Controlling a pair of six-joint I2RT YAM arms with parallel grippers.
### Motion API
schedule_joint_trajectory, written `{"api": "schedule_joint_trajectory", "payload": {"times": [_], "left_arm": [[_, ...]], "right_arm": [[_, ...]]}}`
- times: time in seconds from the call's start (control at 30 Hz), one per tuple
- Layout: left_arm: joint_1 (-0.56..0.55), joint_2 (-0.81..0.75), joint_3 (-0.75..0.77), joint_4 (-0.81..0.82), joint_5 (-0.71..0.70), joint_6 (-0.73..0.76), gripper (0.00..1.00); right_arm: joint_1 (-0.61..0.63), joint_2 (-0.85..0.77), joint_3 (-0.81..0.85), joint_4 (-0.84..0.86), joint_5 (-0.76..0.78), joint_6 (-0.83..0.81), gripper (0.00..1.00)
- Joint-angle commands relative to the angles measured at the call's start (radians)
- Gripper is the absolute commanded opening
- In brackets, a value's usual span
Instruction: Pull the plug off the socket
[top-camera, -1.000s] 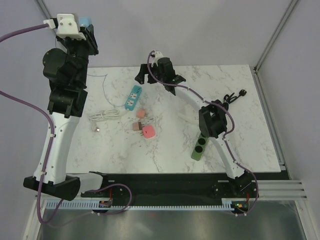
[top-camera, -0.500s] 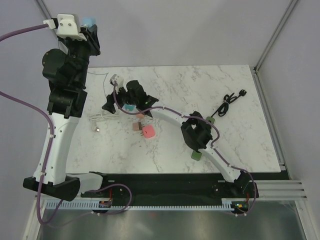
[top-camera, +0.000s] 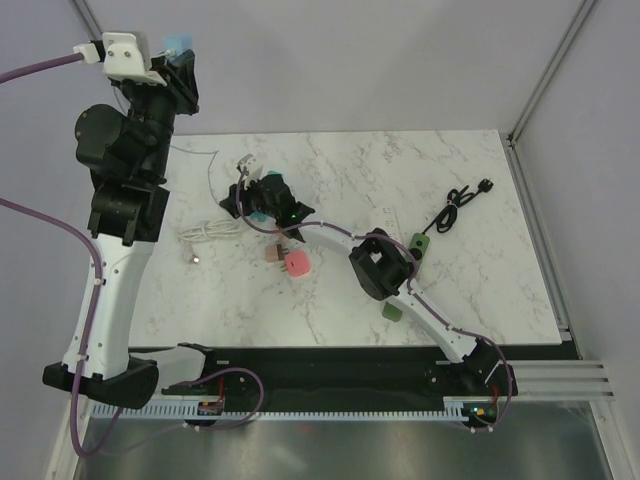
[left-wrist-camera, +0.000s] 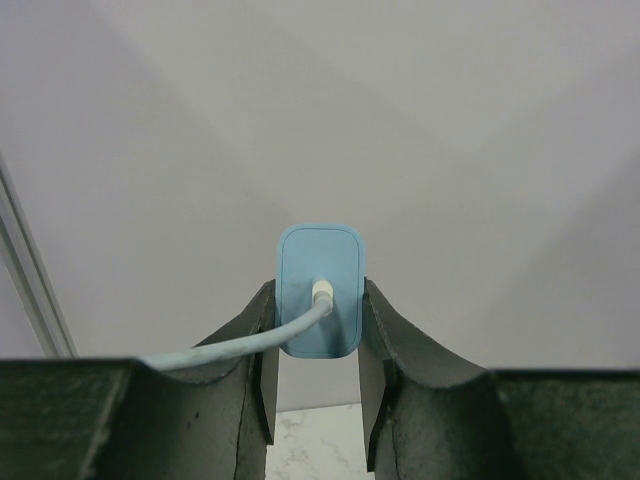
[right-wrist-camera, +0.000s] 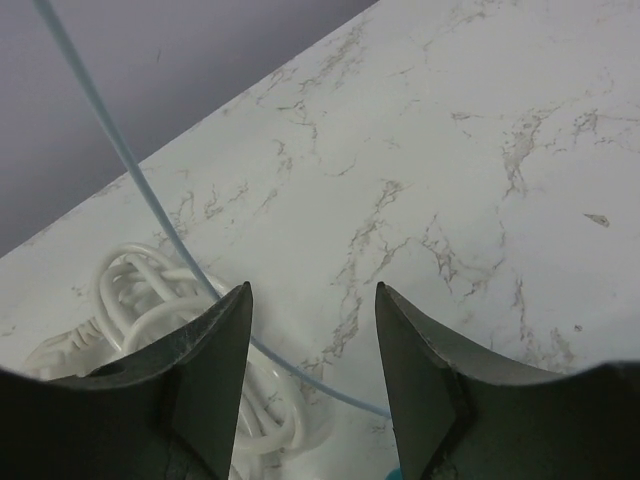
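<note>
– where does this stand, from my side outward?
– nearest you, a green socket strip (top-camera: 392, 312) lies half under your right arm (top-camera: 380, 265), with a pink cube (top-camera: 297, 263) left of it on the table (top-camera: 470, 290). no box, tray or bin in sight, so nothing sits inside anything
– and my right gripper?
– your right gripper (right-wrist-camera: 312, 290) is further out, over the blue socket strip (top-camera: 262, 214). its fingers are apart and pinch nothing. a thin blue cable (right-wrist-camera: 130, 165) crosses the gap below them, beside the white coiled cable (right-wrist-camera: 150, 300)
– the plug?
– far left, high above the table, your left gripper (left-wrist-camera: 318, 292) is clamped on the blue plug (left-wrist-camera: 318, 255). i'd judge it already free of the socket. next you lower it gently and let go, minding the cable's slack
</note>
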Motion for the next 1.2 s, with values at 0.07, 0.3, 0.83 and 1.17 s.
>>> {"api": "schedule_joint_trajectory", "payload": {"times": [0.07, 0.3, 0.83, 1.17], "left_arm": [[0.002, -0.026, 0.004, 0.023, 0.01, -0.022, 0.02], [0.002, -0.015, 0.003, 0.029, 0.009, -0.023, 0.02], [0.002, -0.023, 0.003, 0.04, 0.0, -0.017, 0.02], [0.002, -0.024, 0.021, 0.029, -0.005, -0.005, 0.02]], "right_arm": [[0.033, -0.048, 0.008, 0.108, -0.022, 0.006, 0.6], [0.038, -0.161, -0.132, 0.119, -0.033, -0.031, 0.63], [0.117, -0.357, -0.293, 0.115, -0.385, 0.038, 0.66], [0.117, -0.405, -0.422, 0.462, -0.824, 0.495, 0.66]]}}
